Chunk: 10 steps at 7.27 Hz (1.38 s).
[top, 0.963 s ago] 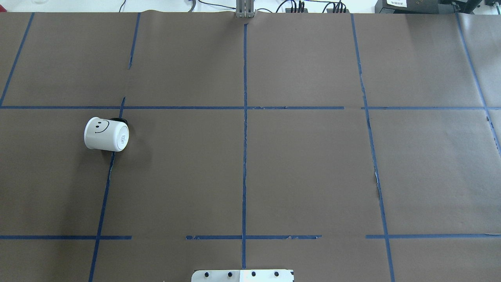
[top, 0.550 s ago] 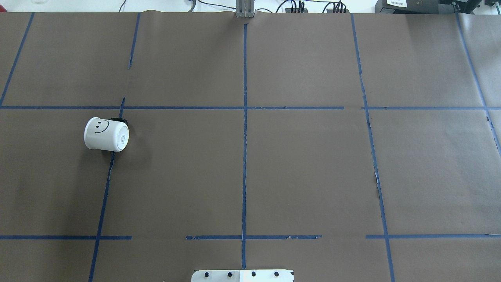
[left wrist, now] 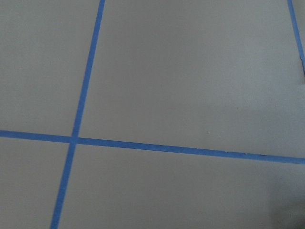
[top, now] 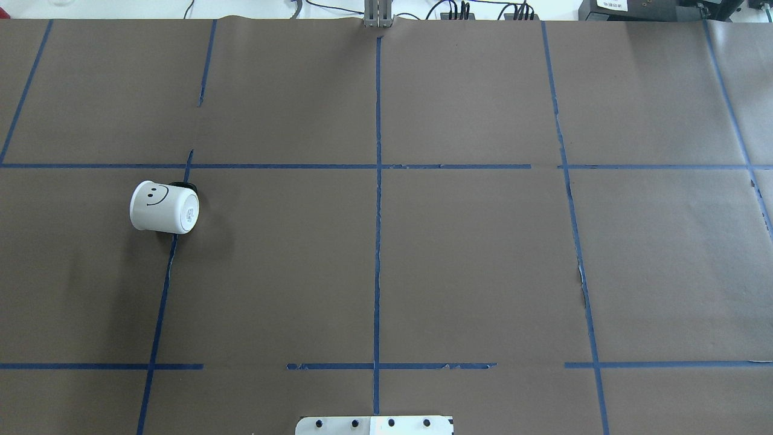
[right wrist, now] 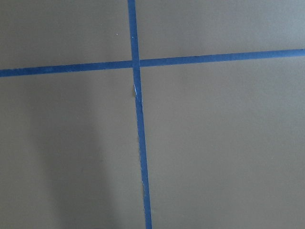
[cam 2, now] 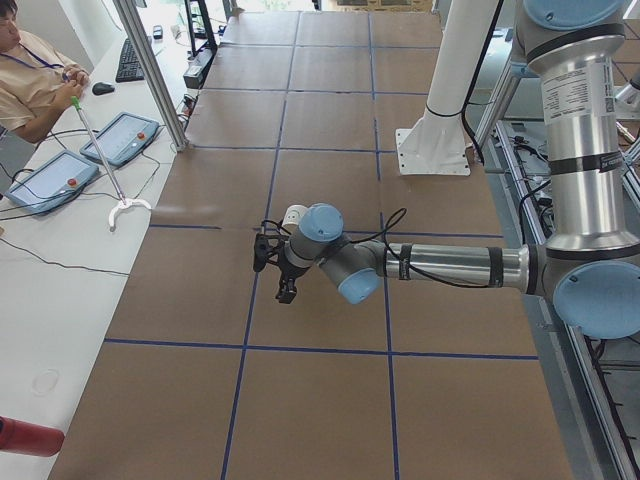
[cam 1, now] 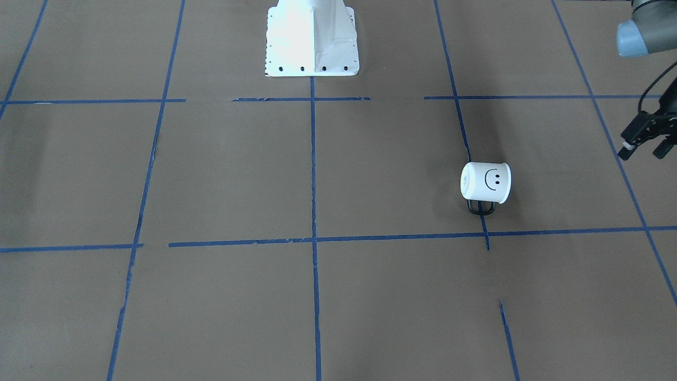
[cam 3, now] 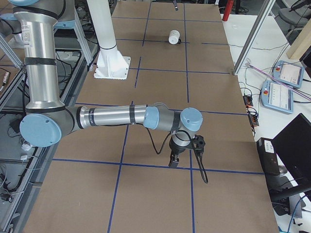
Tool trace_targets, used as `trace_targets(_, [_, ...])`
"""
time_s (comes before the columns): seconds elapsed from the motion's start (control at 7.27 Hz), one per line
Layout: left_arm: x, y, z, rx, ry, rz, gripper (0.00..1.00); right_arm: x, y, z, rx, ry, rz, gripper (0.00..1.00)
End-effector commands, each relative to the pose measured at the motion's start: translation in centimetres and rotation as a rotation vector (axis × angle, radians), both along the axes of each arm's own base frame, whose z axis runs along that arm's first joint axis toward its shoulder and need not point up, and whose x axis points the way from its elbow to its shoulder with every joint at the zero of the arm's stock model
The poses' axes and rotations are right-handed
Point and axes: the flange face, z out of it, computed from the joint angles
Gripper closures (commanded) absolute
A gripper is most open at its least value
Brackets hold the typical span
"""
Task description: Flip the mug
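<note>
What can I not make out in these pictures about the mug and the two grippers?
- Opening of the mug: faces away in the overhead and front views; in the left view the left arm's wrist covers it.
- The handle: mostly behind the mug's body, overhead view.
- The label on the mug's base: print too small to read.
- The right gripper: shows only in the right view; it is open.

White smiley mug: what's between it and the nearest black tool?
In the front-facing view, only bare brown paper and one blue tape line lie between the white smiley-face mug and the left arm's black tool.
</note>
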Motion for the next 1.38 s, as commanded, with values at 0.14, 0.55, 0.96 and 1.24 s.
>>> trace_targets(0.14, [11.0, -2.7, -2.7, -0.02, 0.091, -0.25, 0.0, 0.0, 0.0, 0.0, 0.0, 0.0, 0.0, 0.0])
trace_targets(0.55, [15.6, -5.7, -6.3, 0.163, 0.418, -0.202, 0.0, 0.0, 0.0, 0.0, 0.0, 0.0, 0.0, 0.0])
trace_targets(0.96, [16.4, -2.4, -5.2, 0.159, 0.536, 0.062, 0.0, 0.0, 0.0, 0.0, 0.0, 0.0, 0.0, 0.0])
trace_targets(1.24, [16.5, -1.9, -3.1, 0.17, 0.552, 0.085, 0.0, 0.0, 0.0, 0.0, 0.0, 0.0, 0.0, 0.0])
